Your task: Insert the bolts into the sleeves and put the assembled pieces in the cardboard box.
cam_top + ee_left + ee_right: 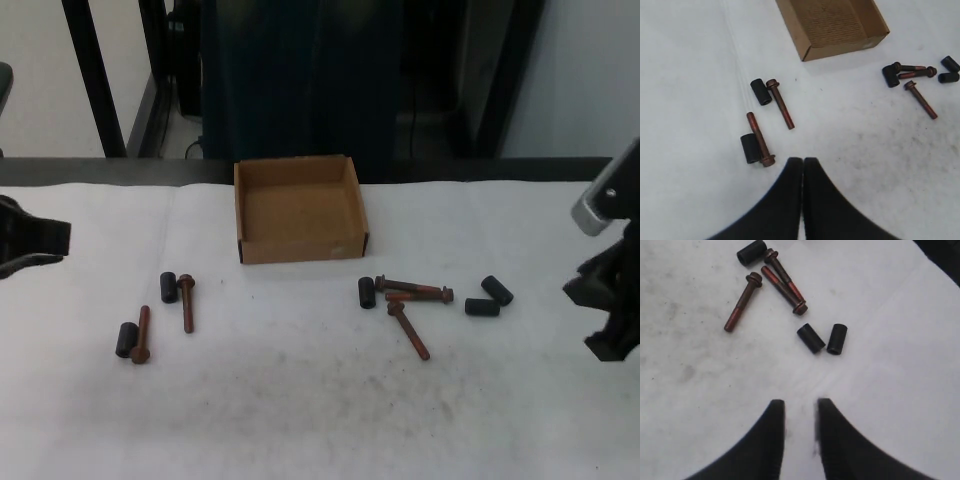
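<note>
On the white bench the cardboard box [300, 210] stands open at the back middle. Left of centre lie two black sleeves [761, 92] [748, 148], each beside a rusty bolt [780, 104] [759, 139]. Right of centre lie three bolts [742, 302] [782, 285] and a sleeve [751, 252], with two more sleeves [811, 337] [837, 338] farther right. My left gripper [803, 160] hangs shut and holds nothing, just short of the left pair. My right gripper [800, 402] stands open over bare cloth near the two right sleeves.
The left arm [30, 240] sits at the bench's left edge and the right arm [605, 300] at its right edge. A dark frame and posts rise behind the bench's back edge. The front of the cloth [320, 420] is bare and smudged.
</note>
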`<state>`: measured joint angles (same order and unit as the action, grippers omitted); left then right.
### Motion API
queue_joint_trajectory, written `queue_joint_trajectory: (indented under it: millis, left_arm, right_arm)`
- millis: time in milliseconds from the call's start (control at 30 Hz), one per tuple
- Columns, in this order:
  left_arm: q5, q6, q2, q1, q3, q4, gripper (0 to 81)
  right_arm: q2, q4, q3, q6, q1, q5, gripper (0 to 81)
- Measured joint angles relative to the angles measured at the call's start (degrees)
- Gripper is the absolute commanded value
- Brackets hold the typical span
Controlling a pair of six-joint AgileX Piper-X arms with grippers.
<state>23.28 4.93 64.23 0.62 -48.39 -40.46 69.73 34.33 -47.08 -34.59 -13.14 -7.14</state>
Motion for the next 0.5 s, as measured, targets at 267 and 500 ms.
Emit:
queue_joint_trajectory:
  millis: [267, 500]
  left_arm:
    - [0.1, 9.72, 8.37, 0.0, -0.04, 2.38, 27.8]
    - [0.1, 15.24, 11.29, 0.0, -0.04, 7.37, 47.2]
  right_arm:
    - [9.45, -6.36, -4.46, -6.45, 0.0, 5.39, 33.2]
    - [17.41, -6.5, -8.44, -5.69, 0.0, 5.94, 33.2]
